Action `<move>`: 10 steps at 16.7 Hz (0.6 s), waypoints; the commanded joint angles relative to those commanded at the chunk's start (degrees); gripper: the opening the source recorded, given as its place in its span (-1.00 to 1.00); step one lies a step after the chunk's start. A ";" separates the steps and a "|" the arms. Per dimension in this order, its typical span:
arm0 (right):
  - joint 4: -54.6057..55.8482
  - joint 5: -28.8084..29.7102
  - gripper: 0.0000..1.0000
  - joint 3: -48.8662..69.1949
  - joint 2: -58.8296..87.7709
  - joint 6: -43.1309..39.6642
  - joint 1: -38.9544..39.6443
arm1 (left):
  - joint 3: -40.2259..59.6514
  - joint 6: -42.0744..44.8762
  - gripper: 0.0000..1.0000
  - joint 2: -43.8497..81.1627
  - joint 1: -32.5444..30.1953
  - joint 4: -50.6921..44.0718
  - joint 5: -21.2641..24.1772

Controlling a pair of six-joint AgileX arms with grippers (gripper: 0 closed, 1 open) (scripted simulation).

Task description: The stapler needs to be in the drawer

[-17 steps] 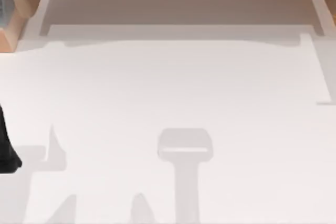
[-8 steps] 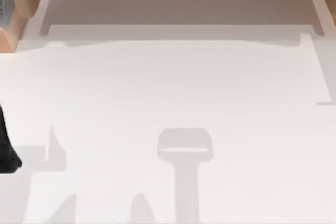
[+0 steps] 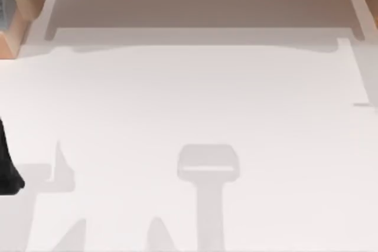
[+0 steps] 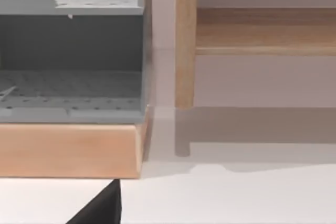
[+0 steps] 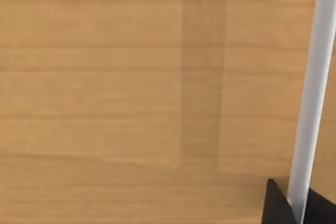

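Several shadows lay on the white worktop (image 3: 189, 98) from above, with the left arm (image 3: 7, 169) at its left edge; I could not tell where the stapler lay.

At the left wrist, the left hand (image 4: 102, 211) faced the grey shelves, its grip impossible to tell.

At the right wrist, the right hand (image 5: 298, 209) pinched a white bar (image 5: 315, 77) against a wooden panel (image 5: 105, 77). A skewed pull could have slipped it free.

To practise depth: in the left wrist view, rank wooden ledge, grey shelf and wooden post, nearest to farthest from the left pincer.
1. Wooden ledge, right before left pincer.
2. Grey shelf, behind it.
3. Wooden post, alongside; nearly tied with shelf.
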 joint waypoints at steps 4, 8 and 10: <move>-4.02 3.43 -1.00 6.51 2.30 0.02 3.35 | 0.00 0.00 1.00 0.00 0.00 0.00 0.00; -4.69 3.96 -1.00 7.45 2.68 0.05 3.94 | 0.00 0.00 1.00 0.00 0.00 0.00 0.00; -4.83 3.91 -1.00 7.37 2.68 0.12 3.70 | 0.00 0.00 1.00 0.00 0.00 0.00 0.00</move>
